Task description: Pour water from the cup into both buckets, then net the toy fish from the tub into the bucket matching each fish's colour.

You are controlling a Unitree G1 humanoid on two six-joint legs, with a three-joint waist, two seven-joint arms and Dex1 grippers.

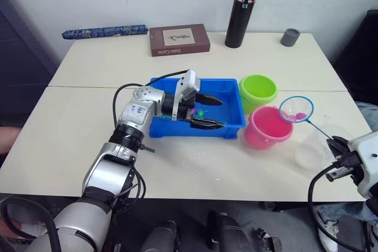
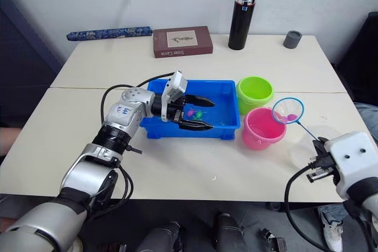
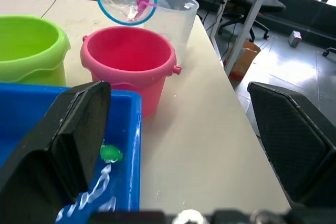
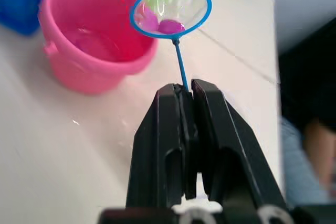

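The small round hoop net (image 4: 171, 10) with its light blue rim holds a pink toy fish (image 4: 170, 25), hovering just above the pink plastic bucket's (image 1: 267, 127) rim. The right gripper (image 4: 185, 94) pinches its thin stick; the left gripper (image 2: 198, 112) hangs spread over the shallow blue tub (image 2: 227, 128).

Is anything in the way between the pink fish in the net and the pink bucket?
Nothing visible. The net, held by the right tool, carries the pink fish beside the pink bucket's open rim, with clear air between.
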